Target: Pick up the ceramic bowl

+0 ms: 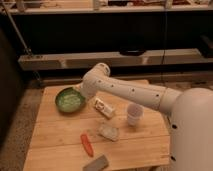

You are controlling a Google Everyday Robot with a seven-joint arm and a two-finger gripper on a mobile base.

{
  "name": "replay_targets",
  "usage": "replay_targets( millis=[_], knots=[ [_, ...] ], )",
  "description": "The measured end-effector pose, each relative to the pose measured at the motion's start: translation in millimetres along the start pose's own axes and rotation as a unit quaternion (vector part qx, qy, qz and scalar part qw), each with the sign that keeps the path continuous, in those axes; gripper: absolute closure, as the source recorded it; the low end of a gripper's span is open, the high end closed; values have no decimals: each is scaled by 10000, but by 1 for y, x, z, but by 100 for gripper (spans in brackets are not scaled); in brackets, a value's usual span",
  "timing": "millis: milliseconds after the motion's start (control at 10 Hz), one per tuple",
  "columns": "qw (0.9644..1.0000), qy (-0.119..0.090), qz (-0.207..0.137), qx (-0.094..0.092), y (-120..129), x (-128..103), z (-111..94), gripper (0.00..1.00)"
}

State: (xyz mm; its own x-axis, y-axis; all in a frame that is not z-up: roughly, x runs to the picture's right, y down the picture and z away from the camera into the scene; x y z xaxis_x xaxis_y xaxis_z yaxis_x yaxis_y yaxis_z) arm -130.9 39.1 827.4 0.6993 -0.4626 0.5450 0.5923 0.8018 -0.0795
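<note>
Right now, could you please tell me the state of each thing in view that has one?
Round green glazed ceramic bowl: upright, resting on the wooden table, not lifted.
Small white cup: upright, mouth up.
Orange carrot-shaped item: lying flat.
White labelled packet: lying flat beside the bowl.
Tool: open, at the bowl's edge nearest the packet.

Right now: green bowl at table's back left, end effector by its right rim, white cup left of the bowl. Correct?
No. The camera view shows the white cup right of the ceramic bowl, not left. The rest holds: bowl at the table's back left, end effector by its right rim.
</note>
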Motion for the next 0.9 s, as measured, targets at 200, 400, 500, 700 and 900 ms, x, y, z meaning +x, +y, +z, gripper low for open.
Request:
replay_targets(
  millis=[200, 400, 500, 700, 900],
  knots=[
    [10000, -87, -33, -17, 12, 5, 20, 17],
    [9999, -47, -33, 122, 22, 19, 32, 17],
    [9997, -63, -23, 226, 22, 22, 34, 17],
    [9935, -277, -117, 1095, 7, 26, 26, 17],
    [9818, -502, -498, 1760, -16, 24, 10, 17]
  ],
)
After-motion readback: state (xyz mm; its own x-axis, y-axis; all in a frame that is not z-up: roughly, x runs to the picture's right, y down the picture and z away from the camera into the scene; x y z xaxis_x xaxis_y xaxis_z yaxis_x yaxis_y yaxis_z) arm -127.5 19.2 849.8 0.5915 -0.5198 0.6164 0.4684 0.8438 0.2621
